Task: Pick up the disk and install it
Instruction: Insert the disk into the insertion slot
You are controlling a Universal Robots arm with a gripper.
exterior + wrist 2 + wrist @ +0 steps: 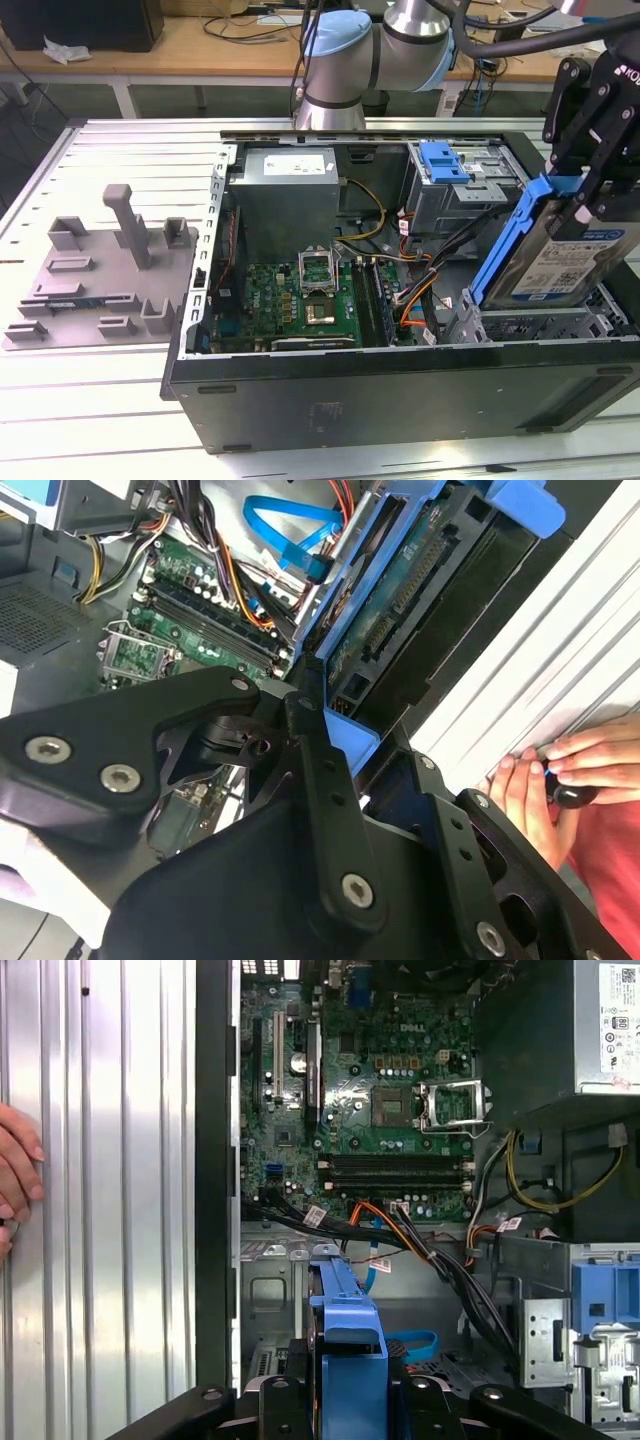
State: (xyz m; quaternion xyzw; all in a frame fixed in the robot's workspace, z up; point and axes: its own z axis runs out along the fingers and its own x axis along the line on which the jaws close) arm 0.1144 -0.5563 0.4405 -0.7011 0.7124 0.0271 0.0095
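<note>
The disk (565,260), a silver drive with a white-and-blue label in a bright blue carrier frame (508,240), hangs tilted over the metal drive bay (545,322) at the exterior view's right end of the open computer case (400,385). My gripper (588,200) is shut on its upper edge. In the second wrist view the disk's underside (425,605) shows green board and black metal, with a black finger (312,745) against the blue frame (350,742). The first wrist view has the blue frame (348,1325) running out from the gripper (345,1400) above the bay.
A motherboard (300,290), power supply (285,175) and loose cables fill the case. A blue latch plate (445,160) sits on the far cage. A curved blue cable (410,1345) lies in the bay. A grey fixture (100,270) stands left. A person's hand (555,770) rests on the table.
</note>
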